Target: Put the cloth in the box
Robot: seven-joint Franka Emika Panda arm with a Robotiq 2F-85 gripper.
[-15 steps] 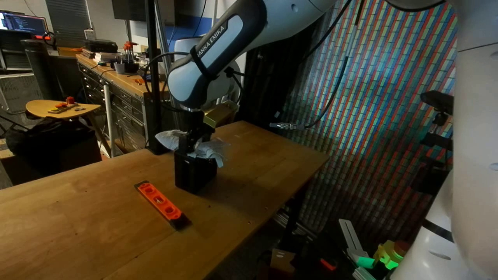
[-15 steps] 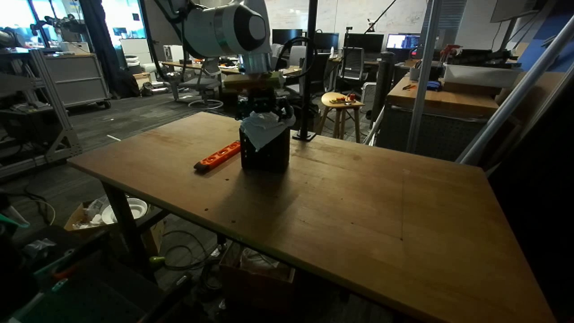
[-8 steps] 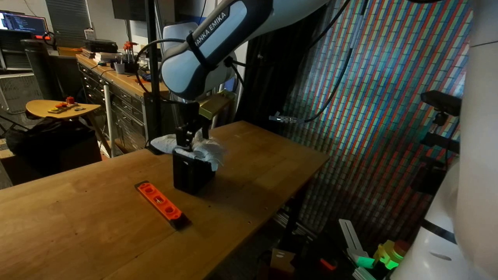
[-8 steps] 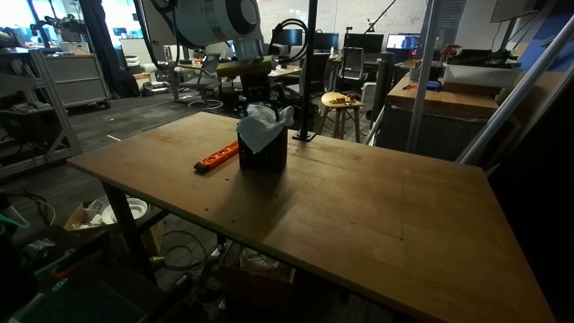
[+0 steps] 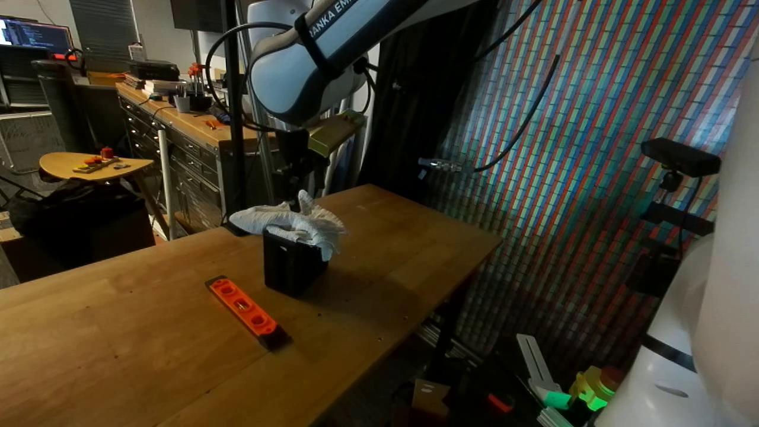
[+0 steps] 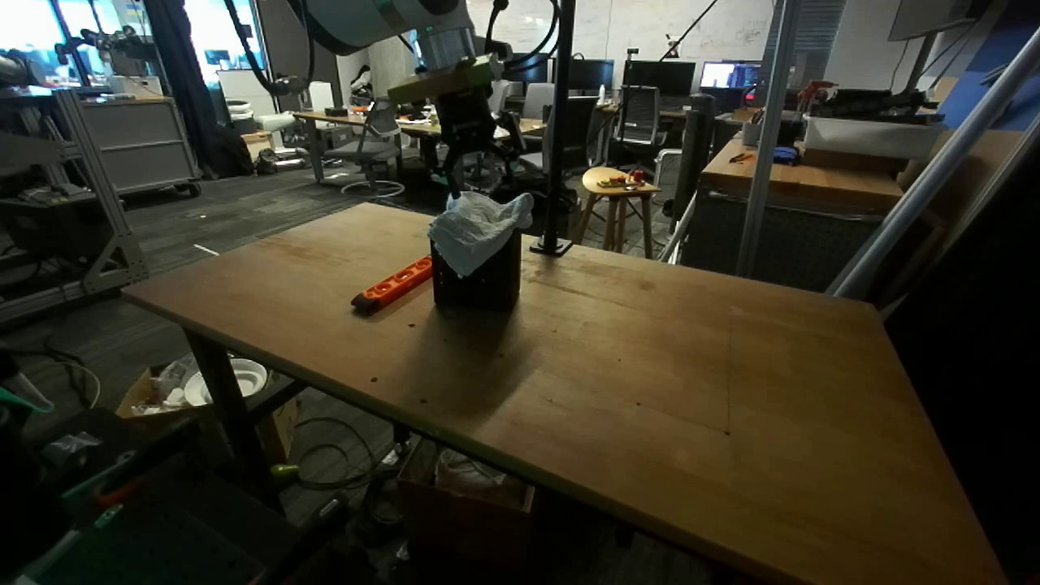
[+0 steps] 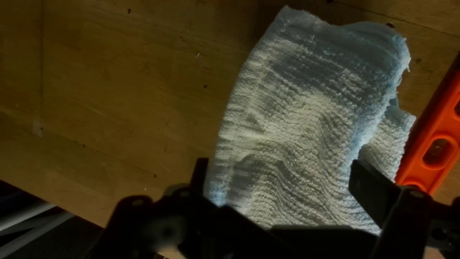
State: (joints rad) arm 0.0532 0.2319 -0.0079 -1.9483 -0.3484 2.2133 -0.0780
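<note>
The pale, rumpled cloth (image 5: pixel 290 220) lies draped over the top of the black box (image 5: pixel 290 267), its ends hanging past the rim on different sides. In an exterior view a pointed corner of the cloth (image 6: pixel 475 236) falls down the near face of the box (image 6: pixel 481 286). Just above them is my gripper (image 6: pixel 482 185), its fingers spread wide and holding nothing. One fingertip overlaps the cloth's top edge in that view; whether they touch I cannot tell. In the wrist view the gripper (image 7: pixel 277 163) stands open above the striped cloth (image 7: pixel 298 126), which hides the box.
An orange-red level (image 5: pixel 242 305) lies flat on the wooden table (image 5: pixel 148 344) beside the box; part of this level (image 7: pixel 438 147) shows at the wrist view's right edge. A black upright post (image 6: pixel 561 130) rises from the table edge close behind the box.
My gripper has come off the cloth and risen, and its fingers now show spread. The cloth stays behind on the box. The box shifted very slightly at first.
</note>
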